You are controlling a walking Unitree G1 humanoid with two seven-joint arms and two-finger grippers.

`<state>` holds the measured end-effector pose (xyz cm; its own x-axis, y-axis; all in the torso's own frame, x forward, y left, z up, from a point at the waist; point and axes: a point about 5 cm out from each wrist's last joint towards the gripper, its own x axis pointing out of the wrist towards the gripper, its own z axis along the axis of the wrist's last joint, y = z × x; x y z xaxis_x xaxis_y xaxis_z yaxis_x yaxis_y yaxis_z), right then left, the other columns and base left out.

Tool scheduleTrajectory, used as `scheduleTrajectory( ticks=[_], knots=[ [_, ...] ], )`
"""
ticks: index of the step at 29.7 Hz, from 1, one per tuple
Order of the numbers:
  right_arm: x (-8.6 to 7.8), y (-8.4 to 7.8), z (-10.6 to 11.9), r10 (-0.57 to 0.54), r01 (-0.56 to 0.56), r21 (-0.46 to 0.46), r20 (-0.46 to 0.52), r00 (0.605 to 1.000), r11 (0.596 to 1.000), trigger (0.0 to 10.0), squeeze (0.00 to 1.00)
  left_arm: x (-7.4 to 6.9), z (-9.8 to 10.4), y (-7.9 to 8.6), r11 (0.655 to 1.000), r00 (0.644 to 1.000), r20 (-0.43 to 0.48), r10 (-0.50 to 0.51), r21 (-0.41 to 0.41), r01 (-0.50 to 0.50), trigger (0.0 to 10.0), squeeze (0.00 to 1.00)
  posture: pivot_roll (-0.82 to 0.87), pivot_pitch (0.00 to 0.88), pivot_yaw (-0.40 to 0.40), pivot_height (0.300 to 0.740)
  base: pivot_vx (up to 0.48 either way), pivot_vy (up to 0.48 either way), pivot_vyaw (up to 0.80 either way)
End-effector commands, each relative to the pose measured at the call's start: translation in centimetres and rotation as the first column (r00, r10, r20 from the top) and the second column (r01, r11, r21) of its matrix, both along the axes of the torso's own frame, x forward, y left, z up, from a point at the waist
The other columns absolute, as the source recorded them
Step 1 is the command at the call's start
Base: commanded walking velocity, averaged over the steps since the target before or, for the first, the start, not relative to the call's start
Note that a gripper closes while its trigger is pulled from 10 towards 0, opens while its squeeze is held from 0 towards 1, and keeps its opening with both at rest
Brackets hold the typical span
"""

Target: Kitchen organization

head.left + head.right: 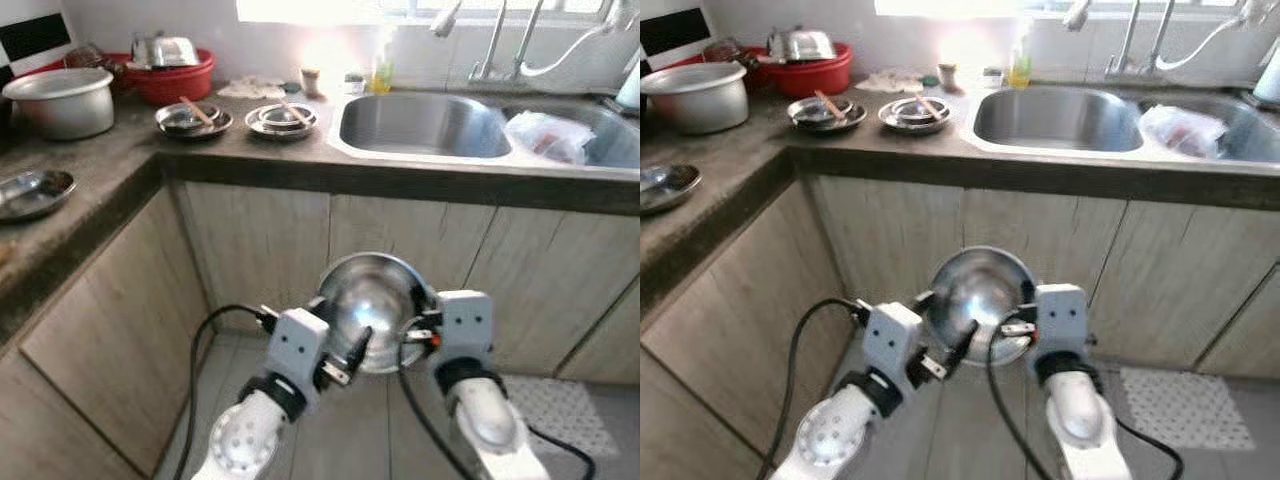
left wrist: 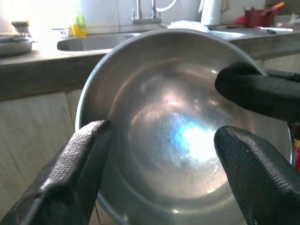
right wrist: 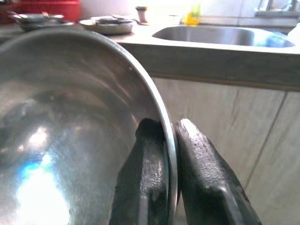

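A shiny steel bowl (image 1: pixel 370 298) is held up in front of the wooden cabinet doors, below the counter edge, its hollow facing me. My right gripper (image 3: pixel 171 133) is shut on the bowl's right rim, one finger inside (image 3: pixel 147 159) and one outside. My left gripper (image 2: pixel 161 136) is open, its two fingers (image 2: pixel 84 159) spread wide in front of the bowl's (image 2: pixel 178 122) hollow. In the left eye view the left gripper (image 1: pixel 355 350) sits at the bowl's lower left.
On the dark counter (image 1: pixel 120 150) stand a large metal pot (image 1: pixel 62 100), a red basin (image 1: pixel 170 75), two stacks of steel plates (image 1: pixel 283 120) and a lone plate (image 1: pixel 32 192). The double sink (image 1: pixel 425 125) holds a plastic bag (image 1: pixel 548 135). A mat (image 1: pixel 560 412) lies on the floor.
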<state>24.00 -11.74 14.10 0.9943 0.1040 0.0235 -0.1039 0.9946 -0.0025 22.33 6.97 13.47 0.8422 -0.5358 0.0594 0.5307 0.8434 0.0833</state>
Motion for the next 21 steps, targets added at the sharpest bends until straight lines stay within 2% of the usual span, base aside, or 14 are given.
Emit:
scheduleTrajectory(
  ticks=[1, 7, 11, 21],
  knots=[
    [-0.02, -0.73, 0.56, -0.024, 0.024, -0.008, 0.029, 0.999, 1.000, 10.0, 0.00, -0.15, -0.02, -0.50, 1.000, 1.000, -0.002, -0.016, 0.001, 0.016, 10.0, 0.00, 0.04, 0.026, -0.011, 0.740, 0.000, -0.442, 0.00],
    [0.09, -0.81, 0.66, -0.024, 0.024, -0.009, 0.034, 0.999, 1.000, 10.0, 0.00, -0.17, -0.05, -0.50, 1.000, 1.000, -0.004, -0.010, -0.004, 0.010, 10.0, 0.00, 0.04, 0.020, -0.013, 0.740, 0.094, -0.381, 0.00],
    [0.10, -0.79, 0.65, -0.024, 0.024, -0.008, 0.035, 0.999, 1.000, 10.0, 0.00, 0.01, -0.28, -0.27, 0.999, 0.999, -0.040, 0.020, -0.030, -0.021, 10.0, 0.00, 0.04, 0.017, -0.012, 0.740, 0.066, 0.000, 0.00],
    [0.51, -1.07, 1.14, -0.032, 0.032, -0.010, 0.055, 0.998, 0.999, 10.0, 0.00, 0.54, -0.13, 0.03, 0.998, 0.998, -0.027, 0.055, -0.018, -0.056, 10.0, 0.00, 0.03, 0.008, -0.013, 0.740, 0.000, 0.000, 0.00]
  ],
)
